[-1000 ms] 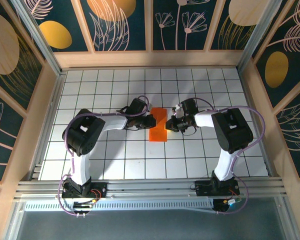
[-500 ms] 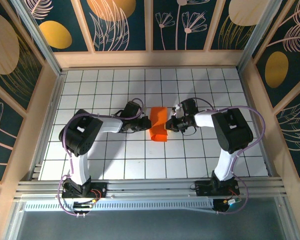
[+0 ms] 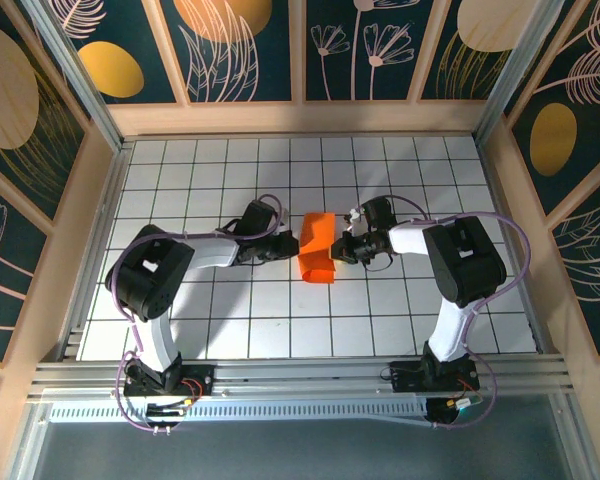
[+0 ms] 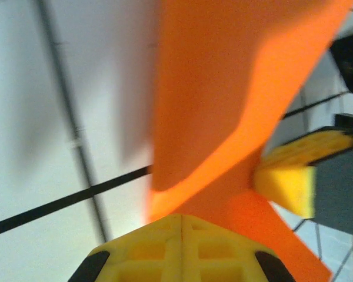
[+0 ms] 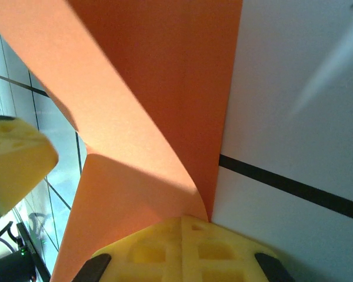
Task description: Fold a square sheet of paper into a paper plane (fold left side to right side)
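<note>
As left gripper [image 3: 290, 247] pinches, orange paper [image 3: 315, 262], bowed

square sheet of paper [image 3: 317, 247]: matt, smooth; right gripper [image 5: 182, 229] pads: ribbed plastic; table [image 3: 230, 330]: gloss wht

Top view: set high above and behind the arm bases [image 3: 165, 385], looking steeply down on the whole gridded tabletop [image 3: 180, 330], far enough to take in all its edges. Left wrist view: pressed right up to the orange sheet [image 4: 212, 88] from just behind the left claw [image 4: 182, 232], blurred, probably facing the right claw [image 4: 285, 182]. Right wrist view: equally close, facing back the opposite way. Shared by all three: sheet, grid lines [image 4: 65, 202].
</note>
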Controlling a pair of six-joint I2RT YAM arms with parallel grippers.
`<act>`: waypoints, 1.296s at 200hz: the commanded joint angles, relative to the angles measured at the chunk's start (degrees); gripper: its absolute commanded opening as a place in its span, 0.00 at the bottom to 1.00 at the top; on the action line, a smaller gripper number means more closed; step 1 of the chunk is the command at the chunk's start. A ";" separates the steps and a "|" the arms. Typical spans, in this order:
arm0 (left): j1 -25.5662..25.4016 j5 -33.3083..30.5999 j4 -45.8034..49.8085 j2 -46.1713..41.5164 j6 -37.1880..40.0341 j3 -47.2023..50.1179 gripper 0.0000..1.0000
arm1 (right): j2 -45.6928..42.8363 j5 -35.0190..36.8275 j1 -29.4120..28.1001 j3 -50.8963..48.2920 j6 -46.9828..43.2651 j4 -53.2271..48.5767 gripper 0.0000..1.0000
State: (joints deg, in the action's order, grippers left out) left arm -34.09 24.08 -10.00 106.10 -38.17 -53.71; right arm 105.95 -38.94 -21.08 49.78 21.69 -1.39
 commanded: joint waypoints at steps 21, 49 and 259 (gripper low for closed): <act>-1.80 1.50 1.16 5.18 1.36 -5.99 0.03 | 4.26 11.78 -0.12 -1.97 -2.14 -4.67 0.00; -1.92 0.90 1.73 7.34 1.73 -6.75 0.02 | 4.13 11.70 -0.14 -2.11 -2.09 -4.51 0.00; -2.15 -1.42 4.02 9.74 2.84 -5.26 0.02 | 2.68 1.50 -3.68 9.49 2.38 2.47 0.00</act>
State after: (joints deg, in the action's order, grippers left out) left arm -36.03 24.64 -9.17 113.84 -36.62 -59.57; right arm 105.49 -36.53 -23.07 56.95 22.41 -1.50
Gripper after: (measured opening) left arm 0.044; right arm 0.047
